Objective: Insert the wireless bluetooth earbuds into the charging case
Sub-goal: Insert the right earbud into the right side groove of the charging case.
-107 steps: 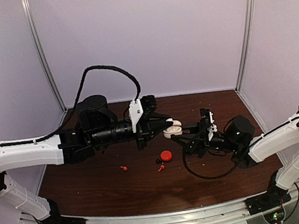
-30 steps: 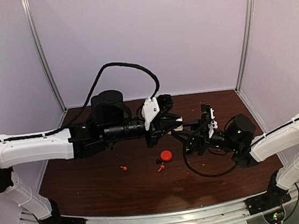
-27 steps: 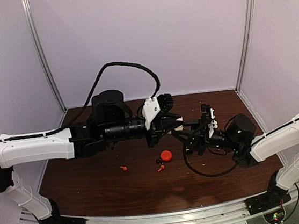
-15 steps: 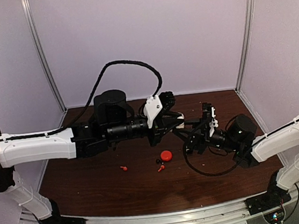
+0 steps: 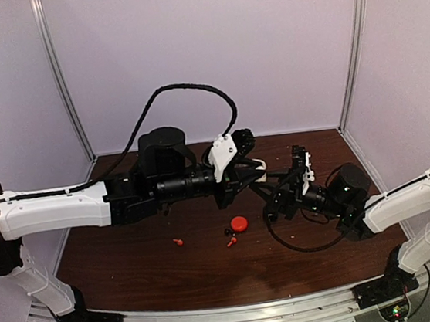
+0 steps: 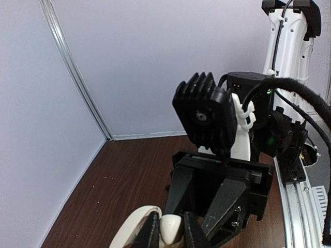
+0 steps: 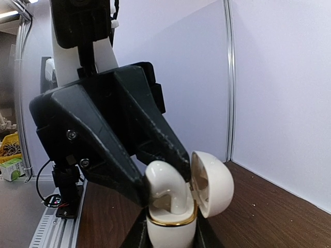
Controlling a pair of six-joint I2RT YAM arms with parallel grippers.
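White earbud [image 7: 165, 192] sits partly in the mouth of the open white charging case [image 7: 212, 185], gold rim, lid swung back. Left gripper [image 6: 169, 232] pinched shut on the bud, right gripper [image 7: 170, 242] clamped on the case body, both up off the table [image 5: 132, 256]. Below on the wood: red case [image 5: 239, 223], black earbud [image 5: 227, 230] just beside it, red earbuds [image 5: 231, 241] and [image 5: 177, 241] lying loose

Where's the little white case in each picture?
Top external: white case at the centre, between the two arms.
Left wrist: white case at the bottom edge, left of centre.
Right wrist: white case at bottom centre, lid open.
Shared landmark: the brown table under it.
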